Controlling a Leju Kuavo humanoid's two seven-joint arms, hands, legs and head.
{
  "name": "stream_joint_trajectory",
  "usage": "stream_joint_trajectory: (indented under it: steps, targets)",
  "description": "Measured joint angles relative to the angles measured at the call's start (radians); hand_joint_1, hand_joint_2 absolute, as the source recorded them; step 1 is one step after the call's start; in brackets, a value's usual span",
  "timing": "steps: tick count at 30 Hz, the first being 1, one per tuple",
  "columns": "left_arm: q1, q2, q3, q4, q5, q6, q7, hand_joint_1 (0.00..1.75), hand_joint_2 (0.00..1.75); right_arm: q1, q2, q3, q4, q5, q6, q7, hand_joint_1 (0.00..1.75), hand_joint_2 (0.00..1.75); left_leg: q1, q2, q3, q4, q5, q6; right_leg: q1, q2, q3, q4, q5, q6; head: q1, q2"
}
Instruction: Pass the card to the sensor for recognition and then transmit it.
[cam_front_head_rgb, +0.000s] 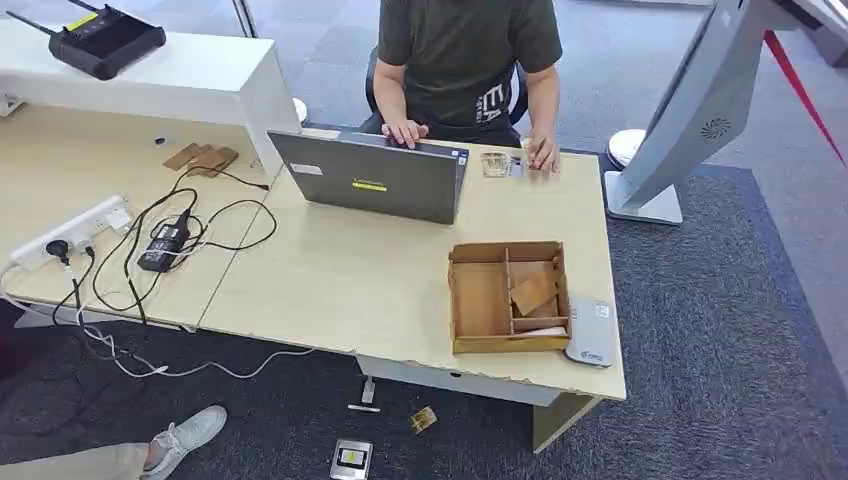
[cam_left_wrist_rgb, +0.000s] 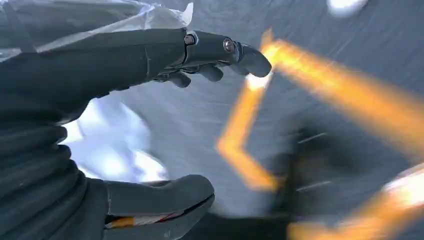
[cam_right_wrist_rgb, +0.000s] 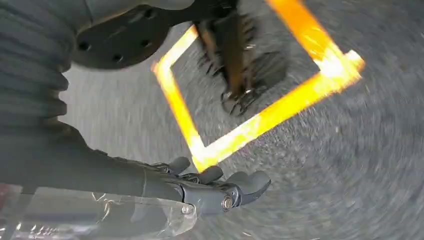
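Note:
A brown card (cam_front_head_rgb: 533, 292) lies tilted in a compartment of the wooden tray (cam_front_head_rgb: 480, 300) on the desk's right part. A flat grey sensor pad (cam_front_head_rgb: 591, 331) sits just right of the tray at the desk's front corner. Across the desk, a person rests one hand by some small cards (cam_front_head_rgb: 500, 165). My left hand (cam_left_wrist_rgb: 100, 65) hangs over the grey carpet, fingers (cam_left_wrist_rgb: 225, 50) stretched out and thumb (cam_left_wrist_rgb: 165, 192) apart, holding nothing. My right hand (cam_right_wrist_rgb: 125, 180) also hangs over the carpet with fingers (cam_right_wrist_rgb: 240, 185) extended and nothing in it.
An open laptop (cam_front_head_rgb: 372, 177) stands in front of the seated person. A power strip (cam_front_head_rgb: 75, 232) and tangled cables lie on the left desk. A white kiosk stand (cam_front_head_rgb: 690, 110) rises at the right. Small items (cam_front_head_rgb: 351, 458) and someone's shoe (cam_front_head_rgb: 185, 438) are on the floor.

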Motion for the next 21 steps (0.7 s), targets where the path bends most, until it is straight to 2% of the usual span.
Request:
stream_joint_trajectory:
  steps: [1, 2, 4, 6, 7, 9, 11, 13, 15, 17, 18, 19, 21]
  targets:
    - [0.0, -0.007, -0.042, 0.021, -0.06, -0.082, 0.009, 0.0, 1.75, -0.001, 0.0, 0.033, 0.003, 0.065, 0.026, 0.01, 0.0, 1.75, 0.0, 0.0, 0.0, 0.0, 0.0, 0.0, 0.0, 0.0, 0.0, 0.0, 0.0, 0.0, 0.0, 0.0]
    - [0.0, -0.013, -0.077, 0.035, -0.138, -0.145, -0.023, 0.0, 1.75, -0.003, 0.0, 0.069, 0.005, 0.126, 0.048, 0.024, 0.0, 1.75, 0.0, 0.0, 0.001, 0.0, 0.0, 0.0, 0.0, 0.0, 0.0, 0.0, 0.0, 0.0, 0.0, 0.0]
    - [-0.001, -0.025, -0.161, 0.058, -0.267, -0.111, -0.17, 0.0, 1.75, -0.014, 0.01, 0.139, 0.01, 0.195, 0.078, 0.055, 0.0, 1.75, 0.0, 0.0, 0.001, 0.0, 0.001, 0.001, 0.0, 0.0, -0.001, 0.0, 0.001, 0.0, 0.0, 0.0]
    - [-0.015, -0.029, -0.248, 0.075, -0.323, -0.055, -0.287, 0.0, 1.75, -0.021, 0.019, 0.2, 0.014, 0.209, 0.095, 0.076, 0.0, 1.75, 0.0, 0.0, 0.002, 0.0, 0.001, 0.002, 0.0, 0.0, 0.0, 0.0, 0.0, 0.0, 0.0, 0.0]
    - [-0.026, -0.029, -0.285, 0.084, -0.315, -0.04, -0.33, 0.0, 1.75, -0.023, 0.024, 0.234, 0.019, 0.208, 0.098, 0.089, 0.0, 1.75, 0.0, -0.001, 0.003, 0.0, 0.002, 0.002, 0.0, -0.001, 0.0, 0.0, 0.0, 0.0, 0.0, 0.0]
    - [-0.044, -0.029, -0.331, 0.096, -0.285, -0.015, -0.368, 0.0, 1.75, -0.021, 0.03, 0.276, 0.025, 0.2, 0.093, 0.113, 0.0, 1.75, 0.0, -0.001, 0.002, 0.0, 0.002, 0.002, 0.0, -0.001, 0.001, 0.0, 0.0, 0.0, 0.0, 0.0]
    - [-0.055, -0.028, -0.363, 0.108, -0.267, 0.037, -0.365, 0.0, 1.75, -0.01, 0.031, 0.308, 0.03, 0.188, 0.074, 0.14, 0.0, 1.75, 0.001, -0.001, 0.002, 0.0, 0.002, 0.002, 0.001, -0.001, 0.002, 0.001, 0.0, 0.0, 0.0, 0.0]
    - [-0.071, -0.03, -0.402, 0.117, -0.282, 0.172, -0.322, 0.0, 1.75, -0.003, 0.03, 0.34, 0.036, 0.198, 0.056, 0.178, 0.0, 1.75, 0.002, 0.0, 0.003, 0.0, 0.002, 0.001, 0.002, -0.001, -0.001, 0.0, 0.001, -0.001, 0.0, 0.0]
    - [-0.108, -0.043, -0.435, 0.113, -0.316, 0.276, -0.204, 0.0, 1.75, -0.009, 0.03, 0.365, 0.039, 0.201, 0.048, 0.218, 0.0, 1.75, 0.001, -0.001, 0.001, 0.001, 0.004, 0.001, 0.001, -0.001, -0.001, 0.0, 0.003, -0.001, 0.0, 0.0]
    - [-0.162, -0.067, -0.475, 0.066, -0.352, 0.379, -0.037, 0.0, 1.75, -0.025, 0.032, 0.38, 0.041, 0.177, 0.037, 0.23, 0.0, 1.75, 0.0, -0.003, -0.001, 0.001, 0.006, 0.003, 0.0, -0.003, -0.001, 0.0, 0.004, 0.001, 0.0, 0.0]
    - [-0.182, -0.081, -0.492, 0.044, -0.339, 0.432, -0.015, 0.0, 1.75, -0.033, 0.034, 0.385, 0.042, 0.159, 0.033, 0.228, 0.0, 1.75, 0.0, -0.003, -0.001, 0.001, 0.006, 0.003, 0.0, -0.003, 0.0, 0.0, 0.004, 0.0, 0.0, 0.0]
    - [-0.192, -0.093, -0.503, 0.033, -0.319, 0.47, -0.032, 0.0, 1.75, -0.037, 0.035, 0.391, 0.042, 0.149, 0.03, 0.22, 0.0, 1.75, 0.0, -0.002, 0.0, 0.001, 0.006, 0.003, 0.0, -0.003, 0.0, 0.0, 0.005, 0.0, 0.0, 0.0]
    - [-0.225, -0.132, -0.508, 0.007, -0.229, 0.553, -0.138, 0.0, 1.75, -0.042, 0.039, 0.402, 0.042, 0.133, 0.027, 0.19, 0.0, 1.75, -0.001, 0.0, 0.002, 0.001, 0.006, 0.003, -0.001, 0.0, 0.001, 0.0, 0.006, 0.002, 0.0, 0.0]
